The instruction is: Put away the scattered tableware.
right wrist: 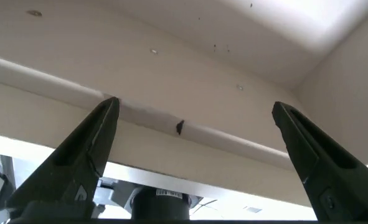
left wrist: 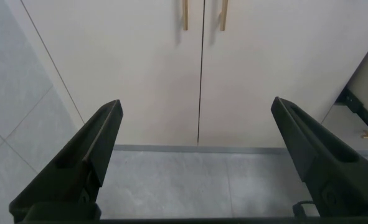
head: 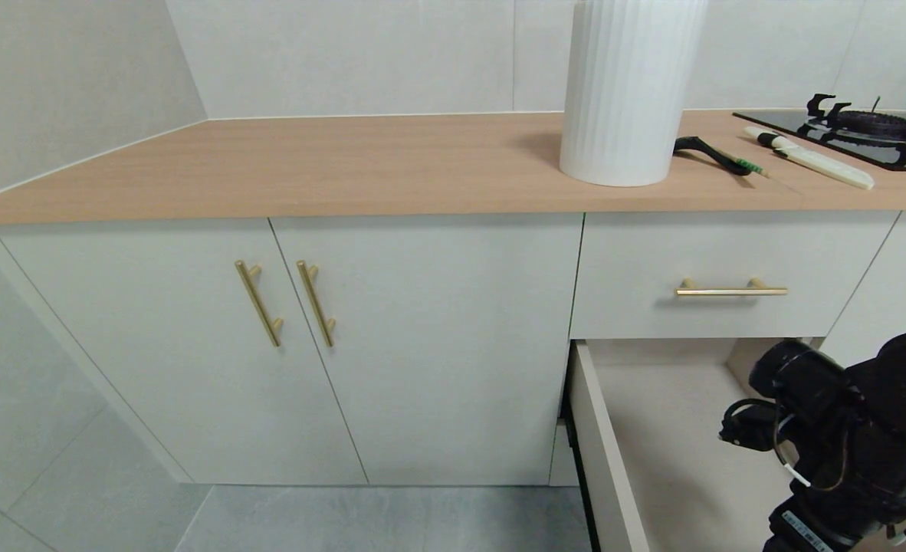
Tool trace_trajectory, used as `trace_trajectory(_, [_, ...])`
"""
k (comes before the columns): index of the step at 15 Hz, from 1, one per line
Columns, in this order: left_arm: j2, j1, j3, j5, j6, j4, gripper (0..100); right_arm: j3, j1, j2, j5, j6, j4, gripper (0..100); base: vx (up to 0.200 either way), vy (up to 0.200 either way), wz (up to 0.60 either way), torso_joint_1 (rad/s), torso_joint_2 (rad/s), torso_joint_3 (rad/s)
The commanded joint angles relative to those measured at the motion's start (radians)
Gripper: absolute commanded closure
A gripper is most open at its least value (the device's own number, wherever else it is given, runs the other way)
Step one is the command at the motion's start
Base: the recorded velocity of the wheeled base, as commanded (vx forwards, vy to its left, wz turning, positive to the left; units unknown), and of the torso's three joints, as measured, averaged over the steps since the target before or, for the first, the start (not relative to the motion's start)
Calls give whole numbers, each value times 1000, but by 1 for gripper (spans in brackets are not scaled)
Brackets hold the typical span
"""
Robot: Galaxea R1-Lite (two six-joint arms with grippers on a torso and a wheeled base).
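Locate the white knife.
Head view, far right of the countertop: the white knife lies between the black-handled tool and the hob.

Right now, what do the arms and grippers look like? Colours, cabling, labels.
Right arm: glossy black with rounded housings, looped black cables, one white lead and a small white printed label. Left gripper and right gripper match: dark matte fingers, flat-faced, tapering to narrow tips. A white barcode-type sticker sits on the black cylinder at the right gripper's base.
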Motion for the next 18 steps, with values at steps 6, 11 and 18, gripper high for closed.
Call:
trace_trajectory(6, [0,0,0,0,0,0,0,-77,-47,-309,13,105,-68,0,0,0,0,0,0,0])
trace_trajectory(11, [0,0,0,0,0,0,0,-71,-73,-487,29,142,-252,0,0,0,0,0,0,0])
trace_trajectory(18, [0,0,0,0,0,0,0,-14,-75,-507,26,136,-387,0,0,0,0,0,0,0])
